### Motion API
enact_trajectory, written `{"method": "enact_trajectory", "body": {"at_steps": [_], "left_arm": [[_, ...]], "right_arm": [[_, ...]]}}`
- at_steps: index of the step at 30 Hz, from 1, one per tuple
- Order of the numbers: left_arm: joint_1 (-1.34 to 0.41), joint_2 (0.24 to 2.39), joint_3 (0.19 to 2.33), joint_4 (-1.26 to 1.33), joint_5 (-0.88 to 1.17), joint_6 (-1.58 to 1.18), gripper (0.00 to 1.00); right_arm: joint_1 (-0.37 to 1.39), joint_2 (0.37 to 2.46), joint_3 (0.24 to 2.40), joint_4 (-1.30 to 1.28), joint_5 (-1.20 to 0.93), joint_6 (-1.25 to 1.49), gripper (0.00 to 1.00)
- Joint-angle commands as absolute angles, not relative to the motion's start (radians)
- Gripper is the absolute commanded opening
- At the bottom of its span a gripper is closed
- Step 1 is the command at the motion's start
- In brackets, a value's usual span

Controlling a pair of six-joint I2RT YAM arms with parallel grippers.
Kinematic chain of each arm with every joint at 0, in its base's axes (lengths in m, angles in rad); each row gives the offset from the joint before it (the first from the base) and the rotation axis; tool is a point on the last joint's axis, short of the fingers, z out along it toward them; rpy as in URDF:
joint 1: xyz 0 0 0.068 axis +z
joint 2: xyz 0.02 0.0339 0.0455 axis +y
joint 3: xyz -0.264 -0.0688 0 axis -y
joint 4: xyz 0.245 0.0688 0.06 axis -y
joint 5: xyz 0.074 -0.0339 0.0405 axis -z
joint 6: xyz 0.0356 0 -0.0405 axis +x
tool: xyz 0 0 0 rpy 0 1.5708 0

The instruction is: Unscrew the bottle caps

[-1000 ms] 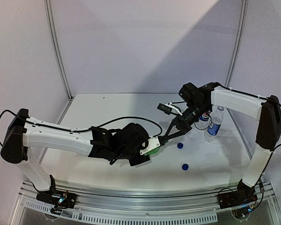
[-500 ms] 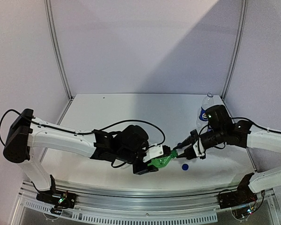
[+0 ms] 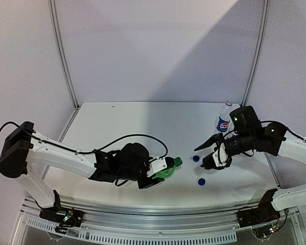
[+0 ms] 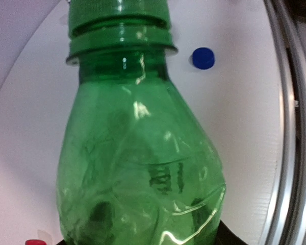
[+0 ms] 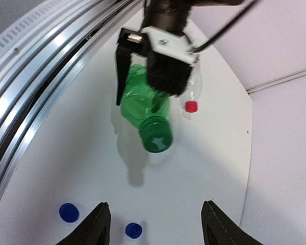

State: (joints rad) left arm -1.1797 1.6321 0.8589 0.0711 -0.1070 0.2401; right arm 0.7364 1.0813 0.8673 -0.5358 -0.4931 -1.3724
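My left gripper [image 3: 161, 170] is shut on the green bottle [image 3: 168, 171] and holds it tilted just above the table, neck toward the right. Its green cap [image 3: 177, 161] is on the neck, also in the right wrist view [image 5: 157, 138] and the left wrist view [image 4: 117, 10]. My right gripper [image 3: 203, 156] is open and empty, a short way right of the cap. Two blue caps [image 3: 196, 158] [image 3: 201, 180] lie loose on the table near it. A red cap [image 5: 191, 106] sits on a clear bottle [image 5: 195, 84] behind my left gripper [image 5: 163, 61].
A Pepsi bottle [image 3: 223, 120] stands at the back right, behind my right arm. The metal rail [image 3: 143, 224] runs along the near table edge. Walls close the left, back and right sides.
My right arm swung from the back bottles to the green bottle's cap, then drew back right and opened. My left gripper shifted the green bottle slightly left.
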Motion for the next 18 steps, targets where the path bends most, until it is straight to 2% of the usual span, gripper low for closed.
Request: {"method": "enact_trajectory", "body": {"at_steps": [1, 3, 5, 10, 18], "left_arm": [[-1.180, 1.586, 0.795, 0.194, -0.291, 0.263, 0.39], [-1.200, 1.584, 0.800, 0.186, -0.323, 0.274, 0.39], [-1.216, 1.584, 0.808, 0.181, -0.343, 0.285, 0.40], [-1.234, 1.588, 0.823, 0.159, -0.364, 0.298, 0.41], [-1.247, 1.599, 0.827, 0.164, -0.394, 0.311, 0.41]], "right_arm": [[0.692, 1.133, 1.093, -0.646, -0.549, -0.728, 0.63], [0.684, 1.252, 1.265, -0.826, -0.574, -0.529, 0.64], [0.659, 1.377, 1.377, -0.962, -0.686, -0.470, 0.65], [0.647, 1.568, 1.431, -1.011, -0.772, -0.290, 0.65], [0.646, 1.730, 1.482, -1.056, -0.902, -0.227, 0.62]]}}
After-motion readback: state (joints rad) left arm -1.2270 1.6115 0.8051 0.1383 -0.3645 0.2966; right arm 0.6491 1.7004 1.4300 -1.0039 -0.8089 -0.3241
